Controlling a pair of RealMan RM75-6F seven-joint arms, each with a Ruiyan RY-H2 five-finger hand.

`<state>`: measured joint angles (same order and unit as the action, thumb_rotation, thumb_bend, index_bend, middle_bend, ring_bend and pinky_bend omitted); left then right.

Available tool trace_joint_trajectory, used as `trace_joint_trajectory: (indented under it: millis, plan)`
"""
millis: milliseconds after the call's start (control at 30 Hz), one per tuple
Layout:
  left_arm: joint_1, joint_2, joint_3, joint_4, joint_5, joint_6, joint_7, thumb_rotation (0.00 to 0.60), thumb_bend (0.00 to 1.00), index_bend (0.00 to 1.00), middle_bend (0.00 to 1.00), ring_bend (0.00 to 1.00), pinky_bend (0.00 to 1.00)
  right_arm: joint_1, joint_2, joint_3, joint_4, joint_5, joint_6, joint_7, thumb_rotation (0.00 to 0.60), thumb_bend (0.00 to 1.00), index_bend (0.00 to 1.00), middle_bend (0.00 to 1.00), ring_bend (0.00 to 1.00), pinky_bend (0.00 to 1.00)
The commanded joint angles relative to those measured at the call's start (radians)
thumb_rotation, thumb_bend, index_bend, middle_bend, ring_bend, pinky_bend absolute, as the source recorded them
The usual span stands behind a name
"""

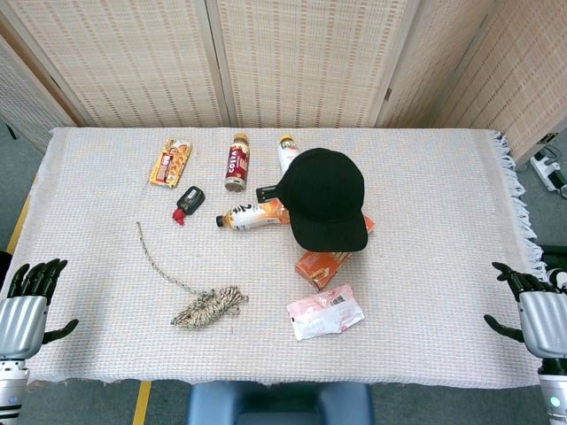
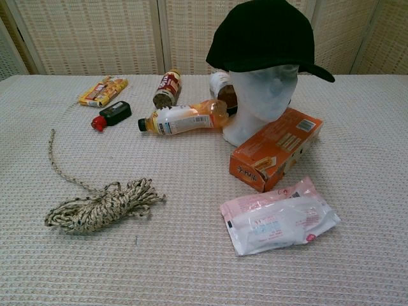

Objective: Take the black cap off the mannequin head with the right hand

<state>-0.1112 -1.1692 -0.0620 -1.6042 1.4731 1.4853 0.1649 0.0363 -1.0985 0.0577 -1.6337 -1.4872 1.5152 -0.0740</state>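
A black cap (image 1: 322,197) (image 2: 266,36) sits on a white mannequin head (image 2: 261,102) at the middle of the table, brim pointing toward the front and right. From above the cap hides the head. My right hand (image 1: 534,312) hangs open at the table's front right edge, far from the cap. At the front left edge my left hand (image 1: 28,301) is open too, fingers spread. Neither hand shows in the chest view.
An orange box (image 2: 275,148) lies against the mannequin's base, with a pink-and-white packet (image 2: 278,217) in front of it. Behind and left lie an orange drink bottle (image 2: 182,117), two other bottles (image 1: 236,162), a snack pack (image 1: 170,162) and a small black-and-red bottle (image 1: 188,203). A coiled rope (image 2: 95,205) lies front left.
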Motion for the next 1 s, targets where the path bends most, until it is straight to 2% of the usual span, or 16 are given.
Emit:
trace_joint_trajectory:
  millis: [33, 400, 567, 633, 800, 1000]
  plan:
    - [-0.002, -0.009, -0.002, 0.008, 0.008, 0.008, -0.005, 0.600, 0.06, 0.13, 0.15, 0.13, 0.10, -0.001, -0.008, -0.002, 0.008, -0.007, 0.003, 0.008, 0.600, 0.00, 0.20, 0.35, 0.33, 0.44]
    - [0.004, -0.013, 0.001, 0.015, 0.013, 0.018, -0.017, 0.600, 0.06, 0.13, 0.15, 0.14, 0.10, -0.012, -0.006, -0.012, 0.009, -0.020, 0.011, 0.018, 0.600, 0.00, 0.21, 0.36, 0.34, 0.44]
    - [-0.003, -0.004, 0.008, 0.007, 0.009, -0.006, -0.010, 0.600, 0.06, 0.13, 0.15, 0.14, 0.10, 0.011, 0.016, -0.022, -0.015, -0.034, -0.036, -0.007, 0.600, 0.00, 0.25, 0.41, 0.39, 0.44]
    - [-0.005, -0.002, 0.009, 0.003, 0.009, -0.011, -0.008, 0.600, 0.06, 0.13, 0.15, 0.14, 0.10, 0.027, 0.023, -0.019, -0.027, -0.047, -0.048, -0.022, 0.600, 0.00, 0.28, 0.46, 0.45, 0.50]
    - [-0.005, 0.000, 0.010, 0.000, 0.004, -0.014, -0.007, 0.600, 0.06, 0.13, 0.15, 0.14, 0.10, 0.070, 0.022, 0.000, -0.038, -0.078, -0.071, -0.043, 0.600, 0.00, 0.32, 0.61, 0.62, 0.74]
    - [-0.007, 0.004, 0.010, -0.004, 0.005, -0.018, -0.008, 0.600, 0.06, 0.13, 0.15, 0.14, 0.10, 0.151, -0.020, 0.043, -0.029, -0.113, -0.111, -0.067, 0.600, 0.00, 0.37, 0.79, 0.83, 0.96]
